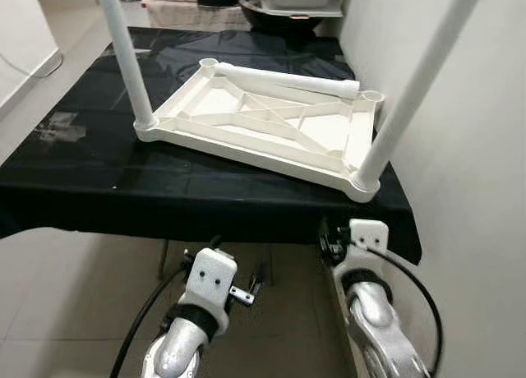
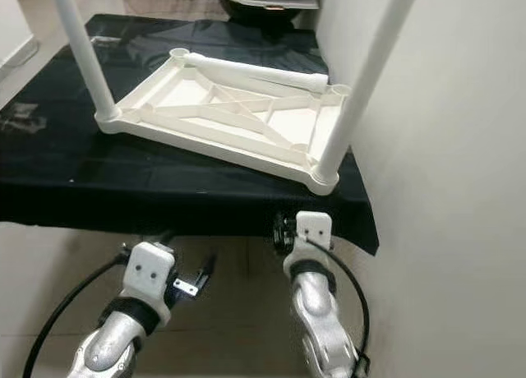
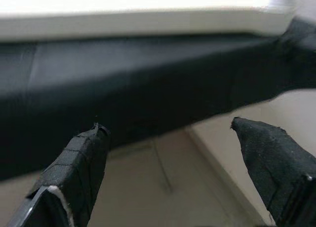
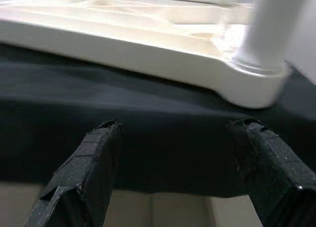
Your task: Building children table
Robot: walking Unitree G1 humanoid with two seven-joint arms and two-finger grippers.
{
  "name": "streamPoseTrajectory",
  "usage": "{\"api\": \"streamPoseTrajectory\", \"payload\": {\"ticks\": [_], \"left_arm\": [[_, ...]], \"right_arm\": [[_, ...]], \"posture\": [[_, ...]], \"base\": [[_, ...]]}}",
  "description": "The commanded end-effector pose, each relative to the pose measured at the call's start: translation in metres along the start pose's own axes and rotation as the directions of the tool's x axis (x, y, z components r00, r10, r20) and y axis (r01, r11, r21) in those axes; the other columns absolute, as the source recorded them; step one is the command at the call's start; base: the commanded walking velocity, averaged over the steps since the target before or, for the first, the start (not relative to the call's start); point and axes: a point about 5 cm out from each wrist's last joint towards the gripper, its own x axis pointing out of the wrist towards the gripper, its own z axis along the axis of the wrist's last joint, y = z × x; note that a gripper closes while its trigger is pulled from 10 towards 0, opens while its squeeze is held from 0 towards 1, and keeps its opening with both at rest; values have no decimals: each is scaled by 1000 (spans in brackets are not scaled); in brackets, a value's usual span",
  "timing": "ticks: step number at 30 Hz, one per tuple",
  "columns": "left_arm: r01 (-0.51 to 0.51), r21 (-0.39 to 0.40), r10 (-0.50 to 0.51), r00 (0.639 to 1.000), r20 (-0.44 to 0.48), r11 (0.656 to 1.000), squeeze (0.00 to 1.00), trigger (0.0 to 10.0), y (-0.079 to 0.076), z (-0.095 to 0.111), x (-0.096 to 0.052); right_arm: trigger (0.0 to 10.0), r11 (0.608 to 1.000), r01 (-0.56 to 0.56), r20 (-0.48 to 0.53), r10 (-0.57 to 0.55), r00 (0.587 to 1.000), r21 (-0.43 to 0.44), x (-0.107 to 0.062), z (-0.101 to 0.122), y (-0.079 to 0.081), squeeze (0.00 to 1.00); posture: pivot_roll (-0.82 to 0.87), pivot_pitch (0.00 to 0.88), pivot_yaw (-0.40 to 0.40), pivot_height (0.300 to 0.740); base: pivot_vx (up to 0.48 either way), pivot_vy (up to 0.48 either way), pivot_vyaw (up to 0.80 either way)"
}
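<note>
Hanging low in front of the counter's near edge, both silver arms sit below the level of the black cloth point(image 1: 99, 181) that covers the counter. The left claw point(image 3: 170, 160) has its two black fingers spread wide apart with nothing between them, pointing at the draped front of the cloth with pale floor tiles point(image 1: 74, 296) beneath. The right claw point(image 4: 180, 160), nearer the right-hand wall point(image 1: 485, 189), is likewise spread wide and holds nothing; it faces the cloth's edge just below the near right corner of the tabletop. On the cloth lies the white plastic children's tabletop point(image 1: 255, 123), turned underside up so its ribbed bracing shows, set at a slant toward the right half of the counter. One white leg point(image 1: 123, 49) stands upright in the near left corner socket, and another leg point(image 1: 415, 90) stands in the near right corner socket, leaning slightly toward the wall. A loose white leg point(image 1: 288, 79) lies flat along the tabletop's far edge, between the two far corner sockets. Beyond the counter's far edge sits a dark bowl point(image 1: 275, 12) with a clear container above it.
</note>
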Motion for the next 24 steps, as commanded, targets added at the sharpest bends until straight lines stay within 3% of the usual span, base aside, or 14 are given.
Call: {"api": "streamPoseTrajectory", "payload": {"ticks": [1,5,24], "left_arm": [[-14,-48,12,999,-52,999,0,10000,1,-10,1],[-11,-50,8,999,-54,999,0,10000,-1,-10,4],[29,-47,-32,998,-61,998,0,10000,-7,-11,9]], "right_arm": [[10000,998,-61,-32,61,998,-16,-9,-4,8,0],[10000,999,-45,-43,44,998,-20,-7,-4,7,0],[10000,999,-28,-102,30,994,19,-10,-10,1,0]], "posture": [[72,109,-48,740],[71,112,-47,740],[76,117,-51,740]], "base": [[0,0,0],[0,135,0],[0,478,0]]}}
